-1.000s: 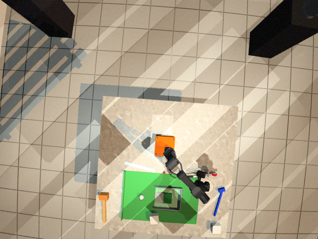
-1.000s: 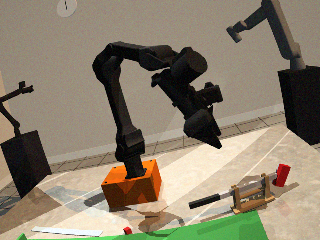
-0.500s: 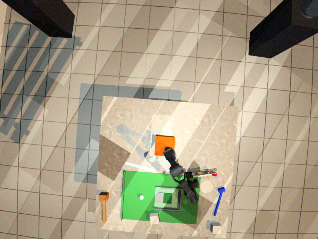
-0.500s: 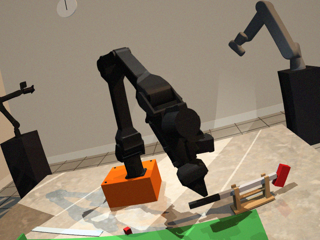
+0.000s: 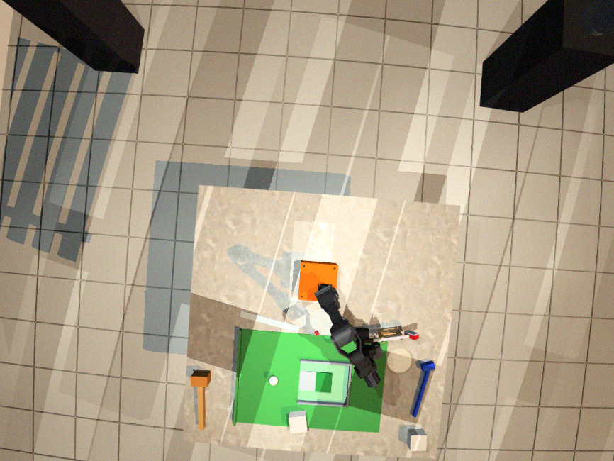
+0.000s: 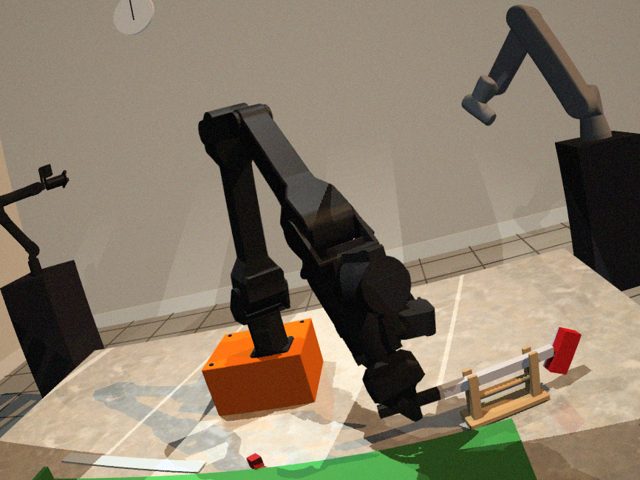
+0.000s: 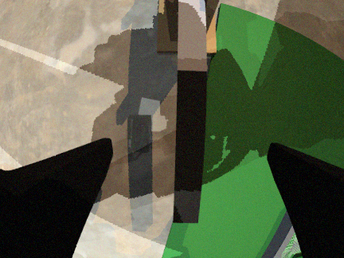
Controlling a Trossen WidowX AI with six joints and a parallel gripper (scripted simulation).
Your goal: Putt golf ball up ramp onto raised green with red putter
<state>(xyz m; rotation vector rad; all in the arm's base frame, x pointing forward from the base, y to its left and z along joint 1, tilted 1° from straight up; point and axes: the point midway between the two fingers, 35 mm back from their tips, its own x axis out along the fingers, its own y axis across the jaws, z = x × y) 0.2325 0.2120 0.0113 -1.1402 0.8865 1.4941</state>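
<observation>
The red putter lies on a small wooden rack at the green mat's far right corner. Its red head points right and its black grip sticks out to the left. My gripper is open and low, with one finger on each side of the black grip. The white golf ball rests on the green mat, left of the raised green.
The arm's orange base stands behind the mat. A small red cube and a white strip lie at the mat's far edge. Around it are an orange mallet, a blue putter, a tan disc and two pale cubes.
</observation>
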